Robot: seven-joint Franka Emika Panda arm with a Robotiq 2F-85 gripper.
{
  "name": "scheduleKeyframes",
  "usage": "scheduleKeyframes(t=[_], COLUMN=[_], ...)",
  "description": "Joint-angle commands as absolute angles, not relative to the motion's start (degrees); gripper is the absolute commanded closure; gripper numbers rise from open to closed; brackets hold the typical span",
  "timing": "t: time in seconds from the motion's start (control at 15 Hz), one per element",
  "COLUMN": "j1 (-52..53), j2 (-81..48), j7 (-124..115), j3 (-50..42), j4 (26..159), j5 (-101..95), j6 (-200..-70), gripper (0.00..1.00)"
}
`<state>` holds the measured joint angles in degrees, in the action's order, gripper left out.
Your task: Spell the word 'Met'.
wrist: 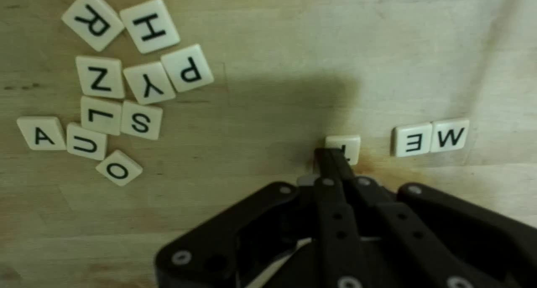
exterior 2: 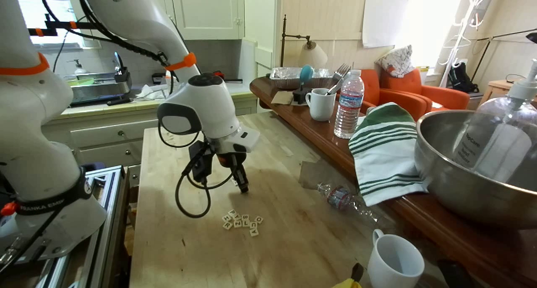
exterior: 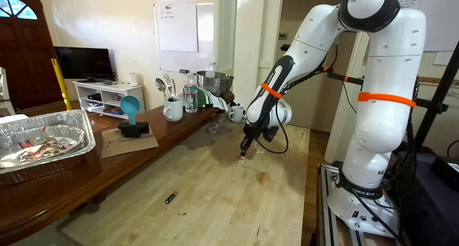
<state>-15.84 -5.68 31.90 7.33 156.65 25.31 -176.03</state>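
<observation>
Looks like the last step, sliding T [wrist: 351, 143] across the gap to touching E [wrist: 413, 140] and M [wrist: 449, 135], with gripper [wrist: 330, 152] closed tight on nothing at T's edge, so prob needs a gentle nudge.

Wrist view close above tiles [wrist: 149, 90], facing down, exterior views from opposite tabletop [exterior: 218, 203] ends, sharing arm [exterior: 391, 74]

Wrist view dim, greenish and soft, dark shadow [wrist: 298, 107] just beside the gripper [wrist: 332, 155]; exterior views brighter, window [exterior 2: 432, 23] blown out well beyond it.
</observation>
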Motion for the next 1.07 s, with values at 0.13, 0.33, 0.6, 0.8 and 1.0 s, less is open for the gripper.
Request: scheduleKeyframes(t=[0.13, 0.33, 0.6, 0.8, 1.0], j1=[-15.6, -15.5, -15.4, -15.2, -15.1], j2=[-6.7, -6.6, -6.8, -7.6, -7.6], j7=[33.0, 33.5, 34.1, 34.5, 34.9], j3=[8.6, 9.0, 9.4, 9.2, 9.2], j4=[158.1, 158.3, 158.2, 157.4, 157.4], j5=[26.0, 26.0, 26.0, 25.9, 25.9], j6=[-177.7, -177.8, -177.8, -177.8, -177.9], gripper=[1.00, 1.00, 1.00, 1.00, 1.00])
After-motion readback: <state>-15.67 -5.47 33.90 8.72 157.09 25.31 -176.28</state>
